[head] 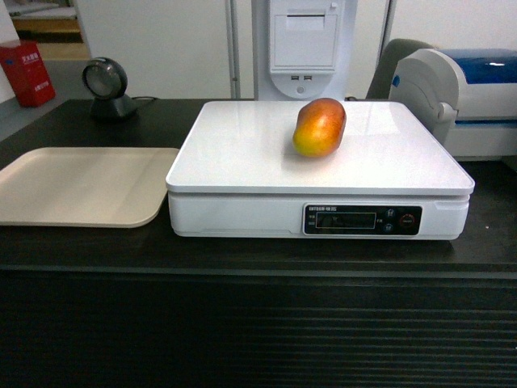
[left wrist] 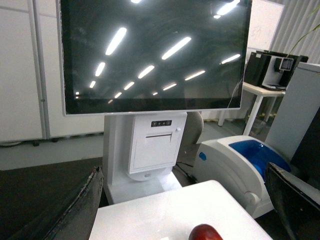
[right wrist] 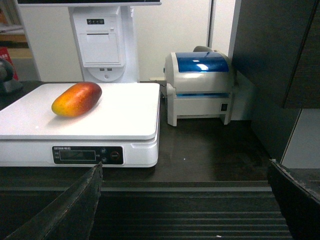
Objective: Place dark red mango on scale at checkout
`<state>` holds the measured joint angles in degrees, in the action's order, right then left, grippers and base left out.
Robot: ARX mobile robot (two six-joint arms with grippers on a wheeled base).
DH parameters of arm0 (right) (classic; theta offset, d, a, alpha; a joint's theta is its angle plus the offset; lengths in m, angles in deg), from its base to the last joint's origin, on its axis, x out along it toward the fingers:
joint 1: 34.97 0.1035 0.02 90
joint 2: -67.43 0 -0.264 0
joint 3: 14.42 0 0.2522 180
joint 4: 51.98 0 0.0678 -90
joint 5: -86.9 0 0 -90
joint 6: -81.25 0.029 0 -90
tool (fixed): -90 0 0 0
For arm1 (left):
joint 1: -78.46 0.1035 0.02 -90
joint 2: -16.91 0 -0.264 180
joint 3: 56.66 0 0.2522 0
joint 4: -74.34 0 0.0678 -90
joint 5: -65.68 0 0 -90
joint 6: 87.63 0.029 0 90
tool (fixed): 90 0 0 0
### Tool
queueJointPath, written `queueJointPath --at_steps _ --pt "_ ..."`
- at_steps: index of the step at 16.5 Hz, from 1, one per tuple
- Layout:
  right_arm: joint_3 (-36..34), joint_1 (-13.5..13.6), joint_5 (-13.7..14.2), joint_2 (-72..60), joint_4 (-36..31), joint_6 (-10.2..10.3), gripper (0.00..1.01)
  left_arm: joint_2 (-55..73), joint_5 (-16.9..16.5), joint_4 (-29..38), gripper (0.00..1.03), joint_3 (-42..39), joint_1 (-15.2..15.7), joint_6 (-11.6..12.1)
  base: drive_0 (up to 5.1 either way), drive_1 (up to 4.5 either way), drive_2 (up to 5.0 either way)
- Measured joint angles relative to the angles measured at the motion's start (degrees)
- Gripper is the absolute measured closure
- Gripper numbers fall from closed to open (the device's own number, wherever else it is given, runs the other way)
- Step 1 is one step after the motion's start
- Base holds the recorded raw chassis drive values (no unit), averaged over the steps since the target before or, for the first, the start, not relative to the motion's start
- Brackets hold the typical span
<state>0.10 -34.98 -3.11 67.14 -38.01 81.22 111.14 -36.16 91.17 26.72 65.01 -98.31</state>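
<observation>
Head view is showing the mango (head: 320, 127) lying free on the scale (head: 242, 153) at the checkout (head: 258, 323). Both grippers' jaws are standing apart, empty. A nudge could be rolling it off.

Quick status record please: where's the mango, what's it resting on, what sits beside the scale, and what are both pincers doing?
mango: dark red mango lying on its side on the scale top, right of centre, nothing holding it
scale: white platform scale on the checkout counter
left of scale: beige tray, bare
behind tray: barcode scanner
right of scale: white and blue label printer
left pincer: open, above the scale, holding nothing
right pincer: open, off the counter's front edge, holding nothing
</observation>
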Motion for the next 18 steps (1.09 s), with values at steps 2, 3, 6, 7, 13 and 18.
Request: queueJointPath --at_steps 2,3,6,7,13,18 --pt "0.0 0.0 0.02 0.0 0.02 0.0 0.03 -7.19 16.65 -2.64 0.27 -10.03 1.18 6.14 0.0 0.0 0.0" --pt "0.0 0.0 0.02 0.0 0.02 0.0 0.03 -11.43 18.86 0.33 0.37 -16.2 3.67 7.91 0.0 0.0 0.0" --pt "0.0 0.0 -0.04 0.0 0.0 0.0 0.03 -21.64 18.34 7.61 0.72 -32.7 8.28 9.53 0.0 0.0 0.0" --pt "0.0 0.0 -0.02 0.0 0.02 0.0 0.03 -23.04 17.42 8.74 0.83 -37.09 8.2 9.66 0.0 0.0 0.0" --pt "0.0 0.0 0.0 0.0 0.0 0.0 0.03 -35.36 12.2 12.48 1.01 -54.29 13.03 9.88 0.0 0.0 0.0" --pt "0.0 0.0 0.0 0.0 0.0 0.0 0.03 -45.79 12.0 9.64 1.01 -61.79 13.55 9.88 0.0 0.0 0.0"
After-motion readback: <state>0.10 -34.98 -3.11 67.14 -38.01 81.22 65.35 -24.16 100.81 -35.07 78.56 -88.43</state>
